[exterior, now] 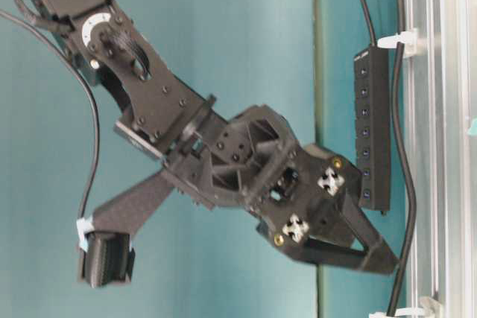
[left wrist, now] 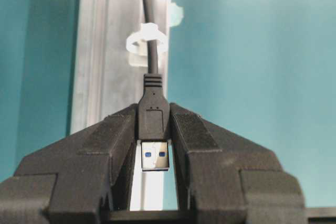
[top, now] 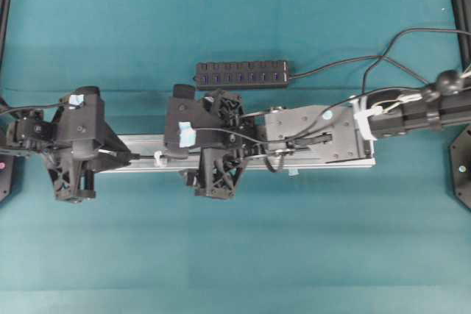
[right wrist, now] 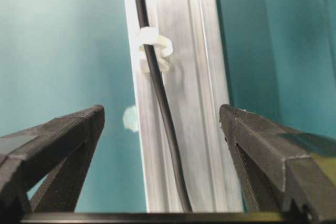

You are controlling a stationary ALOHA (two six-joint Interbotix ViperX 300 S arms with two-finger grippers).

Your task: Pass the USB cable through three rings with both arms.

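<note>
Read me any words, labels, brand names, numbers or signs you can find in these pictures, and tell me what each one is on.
No readable text in any view.
Black multi-port hub: blue ports only, no legible marking.
Black rectangular USB plug held in the left gripper: a faint embossed mark, too small to read.
Pale blue tape patches on the arms: blank.
Silver aluminium rail: unmarked.

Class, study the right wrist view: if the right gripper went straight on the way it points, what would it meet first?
Probably the USB cable lying between the open right gripper fingers, then the ring on the rail; depth is unclear.
</note>
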